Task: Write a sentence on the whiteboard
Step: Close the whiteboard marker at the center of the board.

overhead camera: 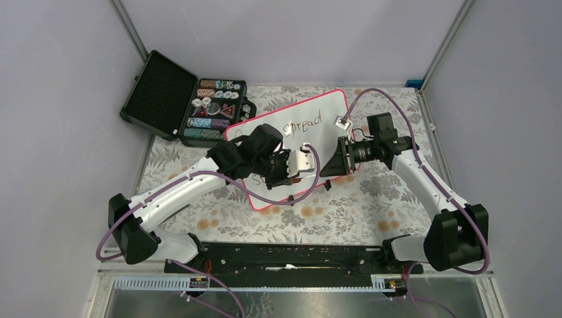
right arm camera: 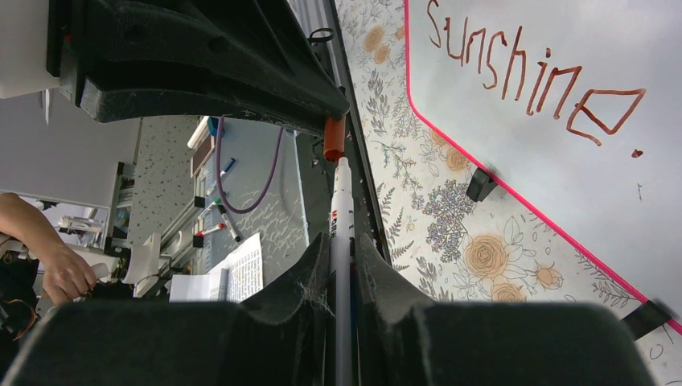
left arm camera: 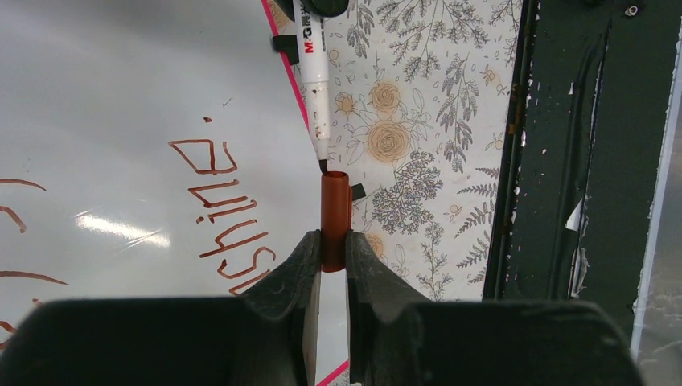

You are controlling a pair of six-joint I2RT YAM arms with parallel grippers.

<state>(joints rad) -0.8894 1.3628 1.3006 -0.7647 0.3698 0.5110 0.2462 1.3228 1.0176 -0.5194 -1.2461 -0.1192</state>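
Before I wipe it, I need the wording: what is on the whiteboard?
On the whiteboard, the sentence shows "spread" above and "sunshine." below. The left arm hangs over the board and covers whatever starts the upper line.

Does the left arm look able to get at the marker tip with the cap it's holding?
Probably yes. The left arm holds the red cap in shut jaws, its end almost meeting the marker tip. Nothing lies between them; the right arm grips the marker's body.
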